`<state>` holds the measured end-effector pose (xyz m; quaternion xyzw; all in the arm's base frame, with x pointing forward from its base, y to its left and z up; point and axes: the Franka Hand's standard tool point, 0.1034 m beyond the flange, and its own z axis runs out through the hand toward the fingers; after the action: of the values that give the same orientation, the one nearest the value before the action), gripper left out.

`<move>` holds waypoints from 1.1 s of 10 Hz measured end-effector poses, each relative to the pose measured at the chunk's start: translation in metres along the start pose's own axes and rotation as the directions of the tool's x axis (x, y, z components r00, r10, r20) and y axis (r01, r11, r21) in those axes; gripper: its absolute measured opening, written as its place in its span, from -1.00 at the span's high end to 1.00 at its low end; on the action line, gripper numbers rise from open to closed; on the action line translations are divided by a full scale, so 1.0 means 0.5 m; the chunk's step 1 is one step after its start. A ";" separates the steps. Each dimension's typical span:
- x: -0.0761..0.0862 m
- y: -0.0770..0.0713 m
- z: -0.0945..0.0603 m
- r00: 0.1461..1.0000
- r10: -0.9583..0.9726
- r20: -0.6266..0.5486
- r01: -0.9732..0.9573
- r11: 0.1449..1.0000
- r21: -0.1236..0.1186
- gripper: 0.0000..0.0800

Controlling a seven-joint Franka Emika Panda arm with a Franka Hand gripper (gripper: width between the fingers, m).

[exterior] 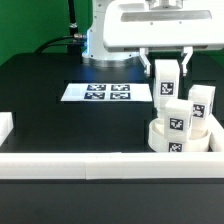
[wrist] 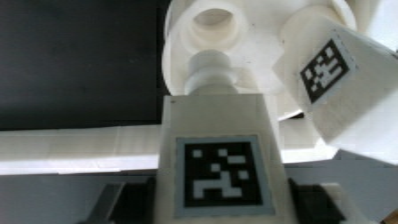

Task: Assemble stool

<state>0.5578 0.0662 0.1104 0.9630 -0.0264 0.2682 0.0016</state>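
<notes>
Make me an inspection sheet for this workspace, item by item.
Surface: black table, marker board lying flat on it.
Job's things: round seat at the exterior view's right; front leg and back leg stand at it; held leg hangs above the seat.
Clutter: nothing seen.
Grippers: gripper, fingers shut on the held leg.
Cables: black cable beside the arm.
Surroundings: white border rail along the table's edge, green backdrop.
</notes>
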 end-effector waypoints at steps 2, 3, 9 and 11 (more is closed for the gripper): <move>-0.013 0.000 0.009 1.000 -0.004 0.013 0.004 1.000 -0.003 0.16; -0.022 -0.001 0.011 1.000 -0.006 0.019 0.006 1.000 -0.004 0.16; -0.046 -0.008 0.028 0.999 -0.016 0.042 0.016 1.000 -0.004 0.16; -0.049 -0.007 0.034 0.999 -0.022 0.024 0.023 1.000 -0.007 0.16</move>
<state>0.5459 0.0704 0.0832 0.9664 -0.0166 0.2566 0.0077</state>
